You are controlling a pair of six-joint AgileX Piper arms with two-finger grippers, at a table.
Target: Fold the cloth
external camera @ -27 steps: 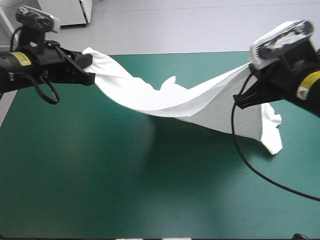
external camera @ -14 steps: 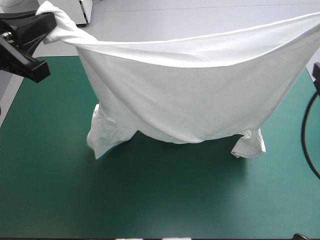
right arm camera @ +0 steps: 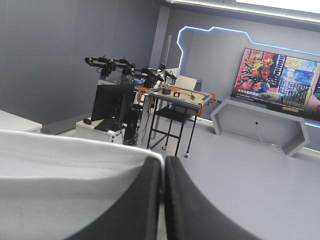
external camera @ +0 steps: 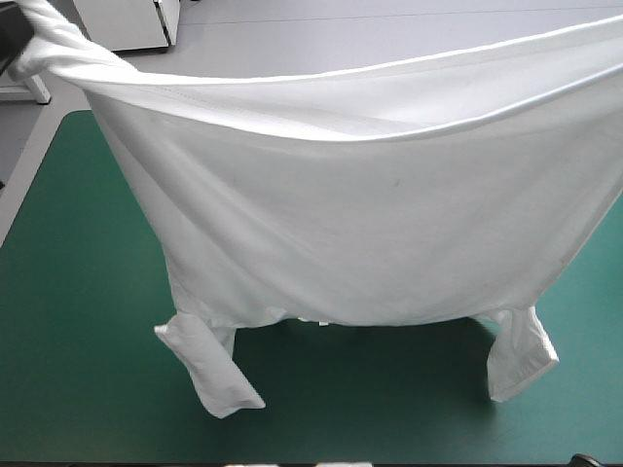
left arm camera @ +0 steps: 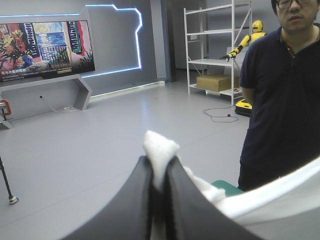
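The white T-shirt [external camera: 341, 224] hangs lifted and stretched wide across the high view like a curtain, its top hem running from the far left to the far right. Two short sleeves dangle at its lower corners, one on the left [external camera: 209, 375] and one on the right [external camera: 521, 355], low over the teal-green table [external camera: 78, 321]. My left gripper [left arm camera: 159, 167] is shut on the T-shirt, with a white tuft [left arm camera: 160, 145] poking out past its tips. My right gripper [right arm camera: 163, 165] is shut on the T-shirt's hem [right arm camera: 60, 180]. Both arms are raised, almost wholly out of the high view.
Bare teal-green cover shows to the left of the hanging shirt and along the front edge [external camera: 389, 428]. The table's left edge [external camera: 29, 185] is in view. The shirt hides the middle and the far side of the table.
Both arms have risen and drawn the shirt taut and up. It went from a sagging band over the table to a wide hanging sheet, and its sleeves now dangle closer to the front edge.
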